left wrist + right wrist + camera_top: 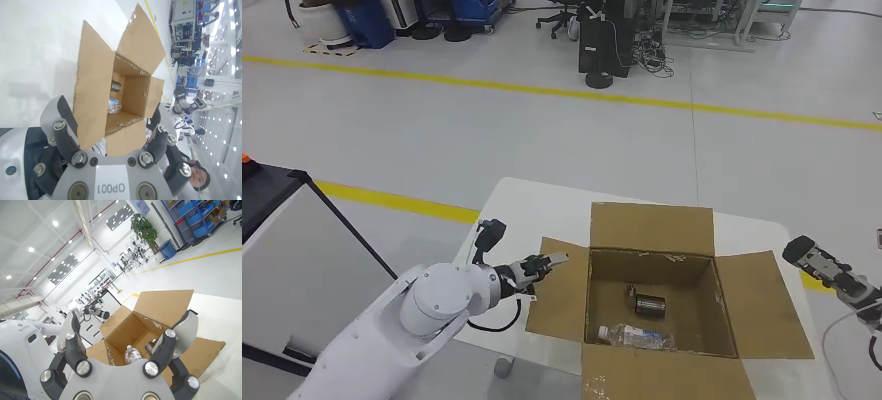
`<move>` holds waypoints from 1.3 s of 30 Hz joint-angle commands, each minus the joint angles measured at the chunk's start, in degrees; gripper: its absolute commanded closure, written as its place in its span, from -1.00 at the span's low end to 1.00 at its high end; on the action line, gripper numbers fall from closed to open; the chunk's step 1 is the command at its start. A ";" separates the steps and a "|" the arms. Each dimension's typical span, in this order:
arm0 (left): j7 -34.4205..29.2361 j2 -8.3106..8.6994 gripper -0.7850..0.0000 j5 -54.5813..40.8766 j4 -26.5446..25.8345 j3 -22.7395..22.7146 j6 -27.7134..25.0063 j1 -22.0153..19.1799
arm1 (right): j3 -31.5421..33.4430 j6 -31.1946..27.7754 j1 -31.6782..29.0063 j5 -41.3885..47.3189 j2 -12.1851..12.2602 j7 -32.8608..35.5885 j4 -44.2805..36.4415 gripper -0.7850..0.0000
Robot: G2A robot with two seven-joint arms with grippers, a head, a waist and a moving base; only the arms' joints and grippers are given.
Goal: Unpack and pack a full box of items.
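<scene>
An open cardboard box point(652, 245) stands on the white table point(527, 210) with all its flaps folded outward. On its floor lie a dark metal cylinder point(647, 301) and a clear plastic bottle point(634, 335), side by side. My left gripper point(540, 268) hovers just outside the box's left flap, open and holding nothing. In the left wrist view the left gripper point(111, 115) faces the box, with the cylinder point(116, 86) and bottle point(113, 106) inside. My right gripper point(809, 256) sits beyond the right flap, open and holding nothing. The right wrist view shows the right gripper point(130, 321) facing the box, with the bottle point(132, 355) and cylinder point(150, 346) inside.
A white cabinet with a black frame point(282, 230) stands off the table's left side. The box's spread flaps point(762, 300) cover much of the table's right half. Bare tabletop lies behind and to the left of the box.
</scene>
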 commanded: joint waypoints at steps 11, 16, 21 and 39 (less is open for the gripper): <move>4.92 -1.50 -1.00 0.07 1.37 0.46 0.61 -1.80 | 0.00 0.00 0.00 0.00 0.00 0.00 0.00 -1.00; 5.45 -0.72 -1.00 4.51 2.69 -2.00 5.47 -0.51 | 0.00 0.00 0.00 0.00 0.00 0.00 0.00 -1.00; 2.36 -0.50 -1.00 5.96 3.82 -1.46 5.67 0.37 | 0.00 0.00 0.00 0.00 0.00 0.00 0.00 -1.00; 1.10 -4.19 -1.00 2.25 -1.09 6.55 0.10 -5.40 | 0.00 0.00 0.00 0.00 0.00 0.00 0.00 -1.00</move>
